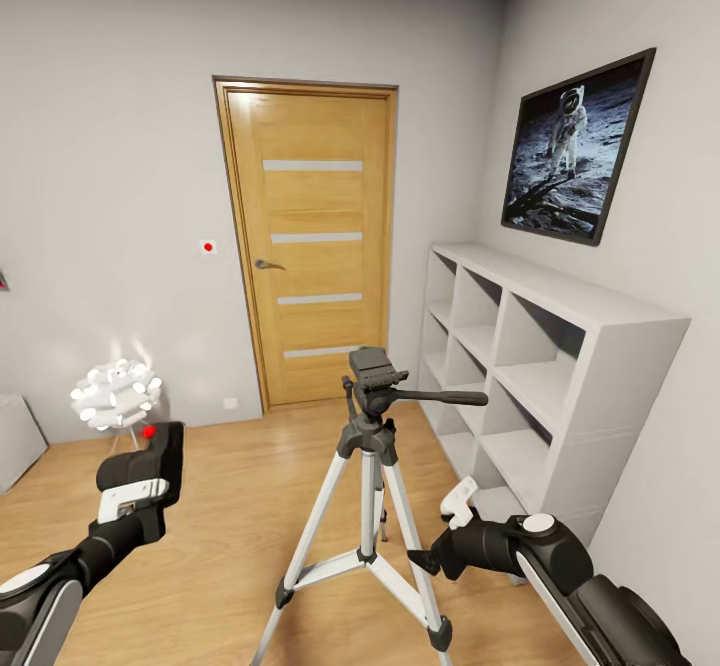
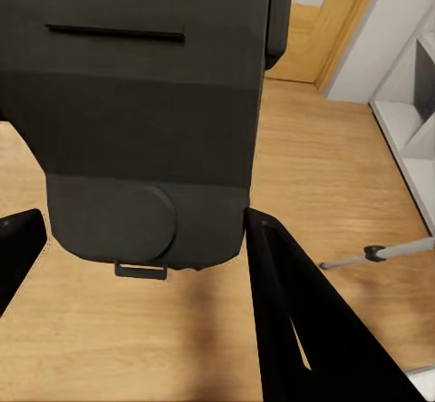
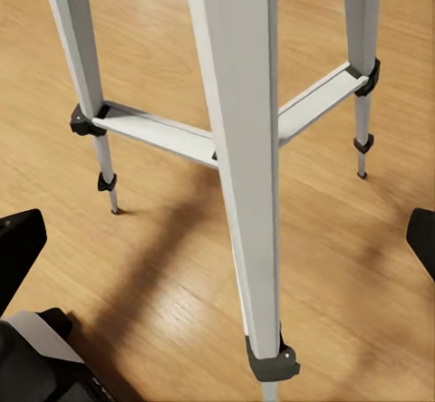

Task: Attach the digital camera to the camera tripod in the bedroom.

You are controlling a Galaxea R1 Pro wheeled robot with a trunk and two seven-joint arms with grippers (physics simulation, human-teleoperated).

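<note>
Left hand (image 1: pixel 140 476) clamps digital camera (image 1: pixel 150 461) beside camera tripod (image 1: pixel 368 506).

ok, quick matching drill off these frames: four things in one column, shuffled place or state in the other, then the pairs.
Things:
1. digital camera
2. camera tripod
3. astronaut picture
4. cube shelf

Place or state:
A. hung on the right wall
B. held in the left claw
C. standing on the plank floor, head bare
D. against the right wall, beside the door

Pairs: 1-B, 2-C, 3-A, 4-D
</note>
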